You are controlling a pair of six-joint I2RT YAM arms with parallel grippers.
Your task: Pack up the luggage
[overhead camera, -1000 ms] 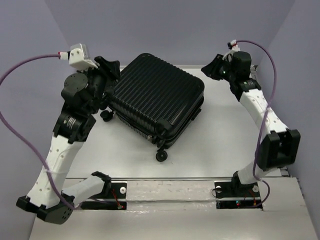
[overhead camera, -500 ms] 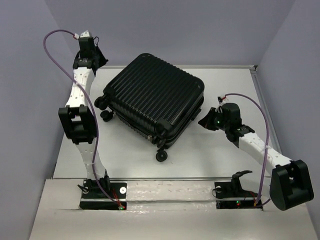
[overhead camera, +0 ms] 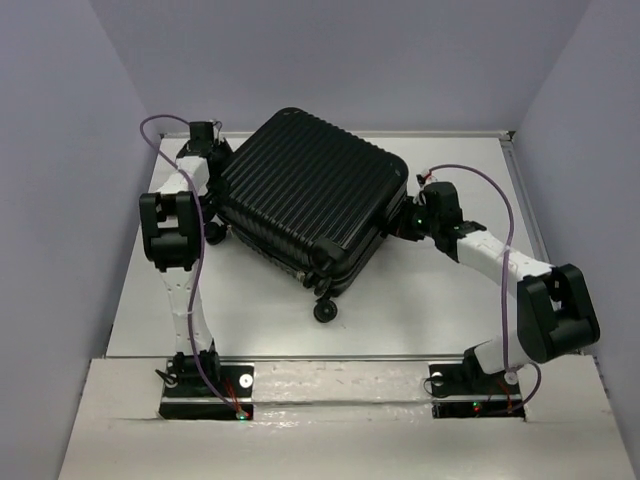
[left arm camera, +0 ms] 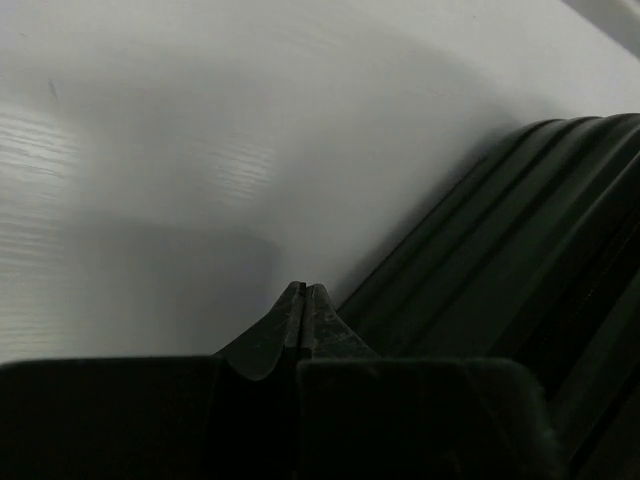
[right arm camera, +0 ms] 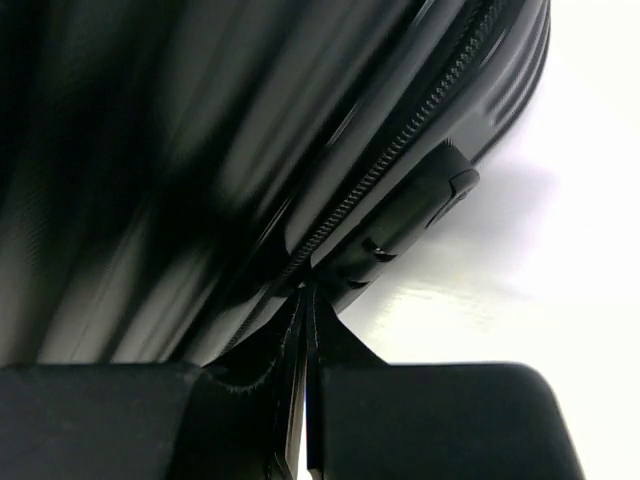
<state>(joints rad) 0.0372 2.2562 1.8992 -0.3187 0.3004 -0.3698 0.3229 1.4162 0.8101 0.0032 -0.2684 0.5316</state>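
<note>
The luggage (overhead camera: 310,200) lies flat and zipped shut mid-bench, set diagonally. It is a black hard shell with long parallel ribs and rounded corners, and a small caster wheel (overhead camera: 323,312) juts out at its near corner. The bench (overhead camera: 440,290) is smooth matte white.

The left claw (left arm camera: 304,290) sits by the luggage's far-left edge, its dark tapered fingers pressed together on nothing, just beside the ribs.

The right claw (right arm camera: 305,295) is at the luggage's right side. Its fingers are likewise closed tip to tip and empty, right at the toothed zipper (right arm camera: 400,150) seam.
</note>
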